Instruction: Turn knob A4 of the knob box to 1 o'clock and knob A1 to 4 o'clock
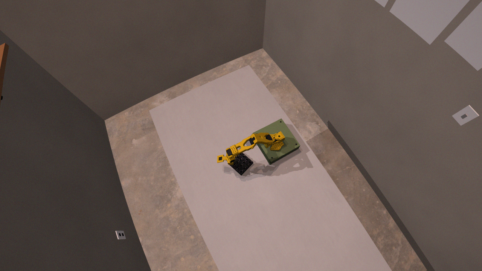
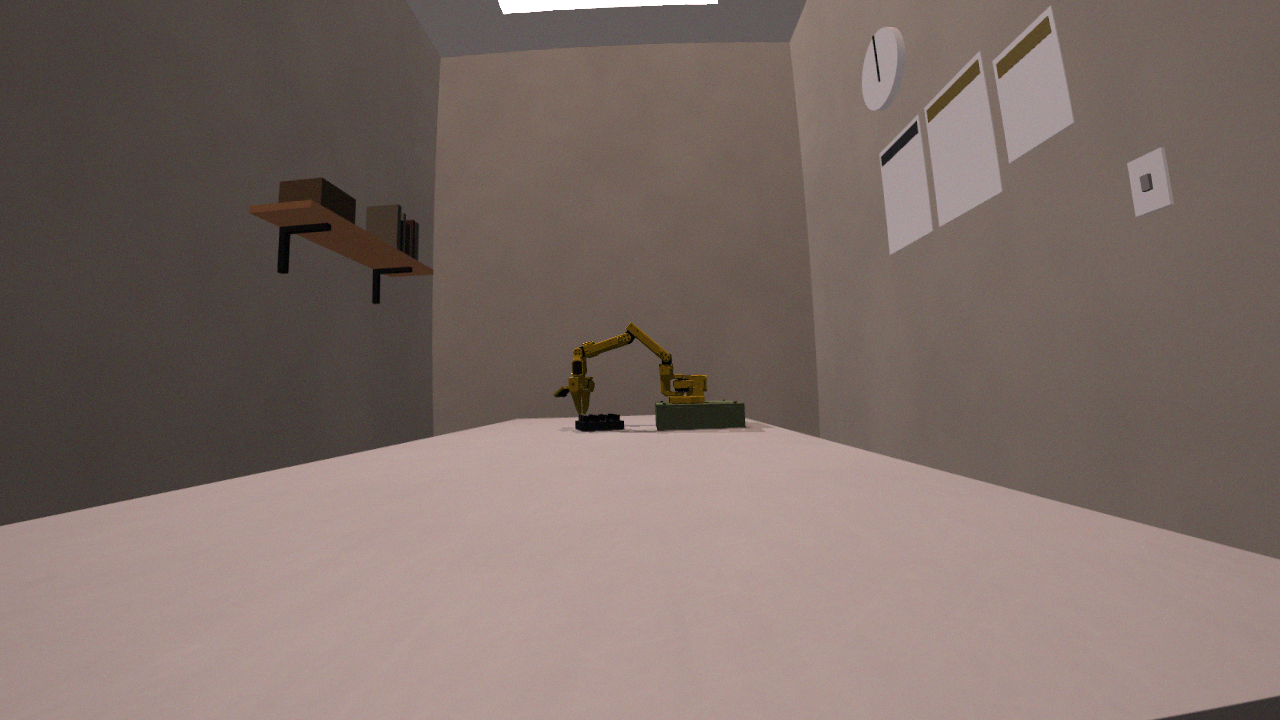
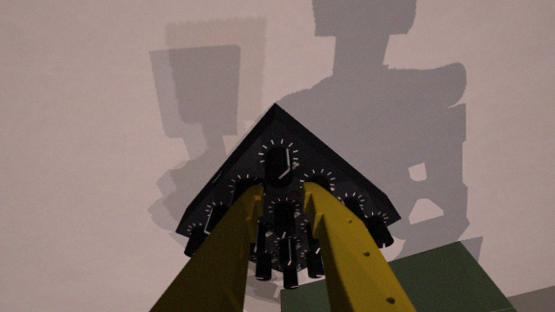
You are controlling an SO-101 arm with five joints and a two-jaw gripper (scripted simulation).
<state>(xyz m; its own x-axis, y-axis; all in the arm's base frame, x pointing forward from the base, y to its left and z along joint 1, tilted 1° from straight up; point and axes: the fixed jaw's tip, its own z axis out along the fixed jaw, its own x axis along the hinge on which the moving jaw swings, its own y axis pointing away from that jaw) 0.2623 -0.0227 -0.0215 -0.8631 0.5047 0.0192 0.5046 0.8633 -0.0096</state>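
The black knob box [image 1: 243, 164] [image 2: 599, 423] [image 3: 277, 123] lies on the table with one corner pointing away in the wrist view. Several black knobs with white hour marks stand on it. The far corner knob [image 3: 277, 166] shows a white pointer. My yellow gripper [image 1: 231, 160] [image 2: 580, 410] [image 3: 283, 191] points straight down, just above the box's far part. Its fingers are nearly closed, with a narrow gap and nothing held. In the wrist view a knob [image 3: 284, 217] shows in the gap below the fingers. The fingers hide several other knobs.
The green base block [image 1: 286, 148] [image 2: 702, 416] [image 3: 434, 277] that carries the arm stands right beside the box. The pale table [image 1: 263, 219] runs long toward the near side. A wall shelf [image 2: 335, 232] hangs far off at the left.
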